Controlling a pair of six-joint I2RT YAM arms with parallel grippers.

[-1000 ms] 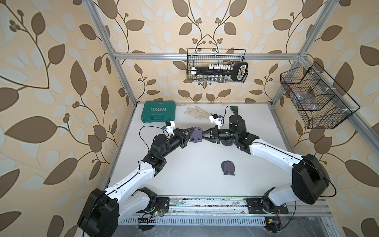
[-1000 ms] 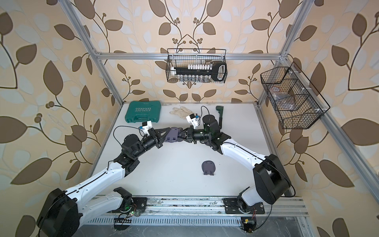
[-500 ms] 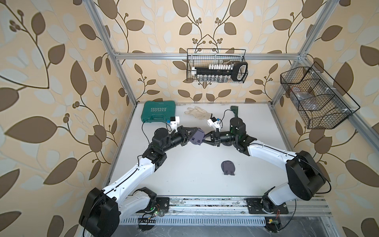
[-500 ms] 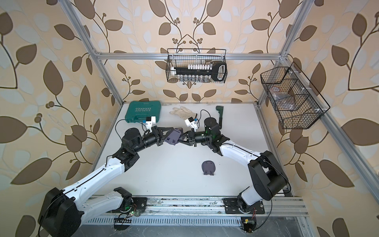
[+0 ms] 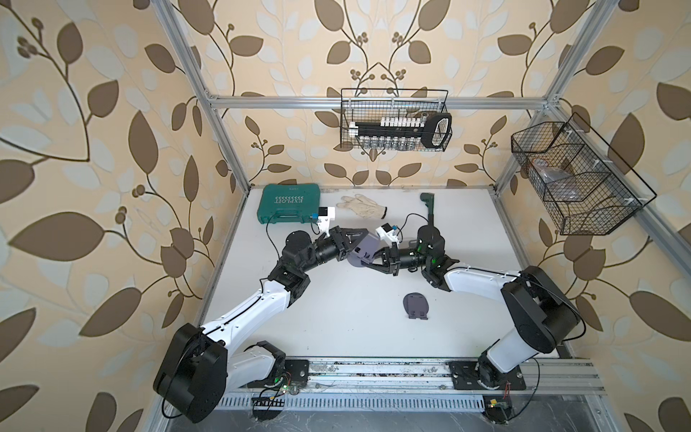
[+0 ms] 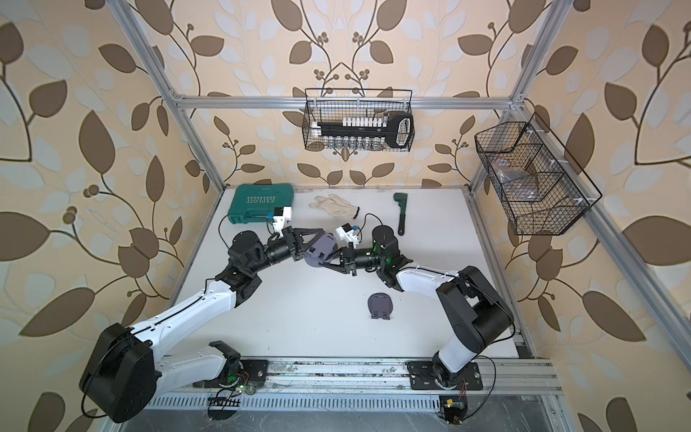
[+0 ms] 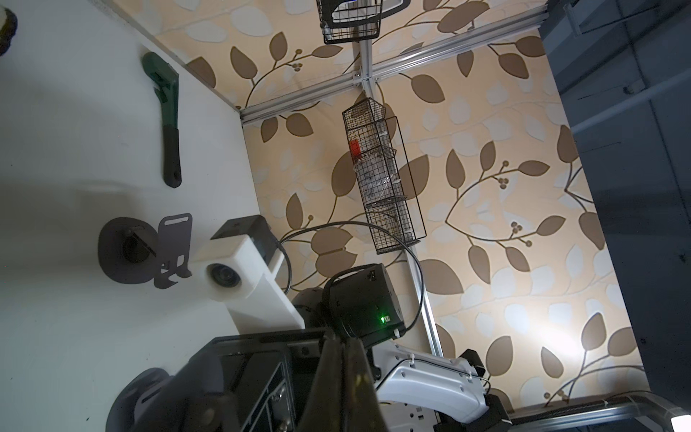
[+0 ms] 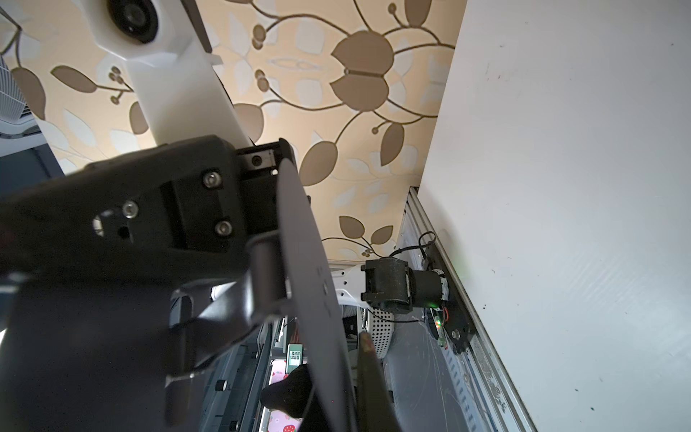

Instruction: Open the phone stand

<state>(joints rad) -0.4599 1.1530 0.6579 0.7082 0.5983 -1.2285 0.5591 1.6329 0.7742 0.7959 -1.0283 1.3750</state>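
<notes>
A grey-purple phone stand [image 5: 364, 250] [image 6: 321, 250] hangs above the middle of the table [image 5: 336, 329] between my two grippers. My left gripper [image 5: 361, 239] [image 6: 317, 239] comes in from the left and is shut on its upper plate. From the right, my right gripper [image 5: 368, 263] [image 6: 326, 263] is shut on its round lower plate. In the right wrist view that plate [image 8: 310, 299] shows edge-on against one finger [image 8: 370, 377]. The left wrist view shows the left fingers [image 7: 331, 374] pressed together. The stand's two parts look spread at an angle.
A second dark stand [image 5: 416, 305] [image 7: 127, 250] sits on the table toward the front right. At the back lie a green tool case [image 5: 289, 204], a white glove [image 5: 361, 205] and a green wrench [image 5: 428, 209]. Wire baskets [image 5: 394, 125] [image 5: 576, 179] hang on the walls.
Both wrists have turned while keeping hold of the stand. The left elbow has swung in, and the stand's two parts look more spread than a second ago.
</notes>
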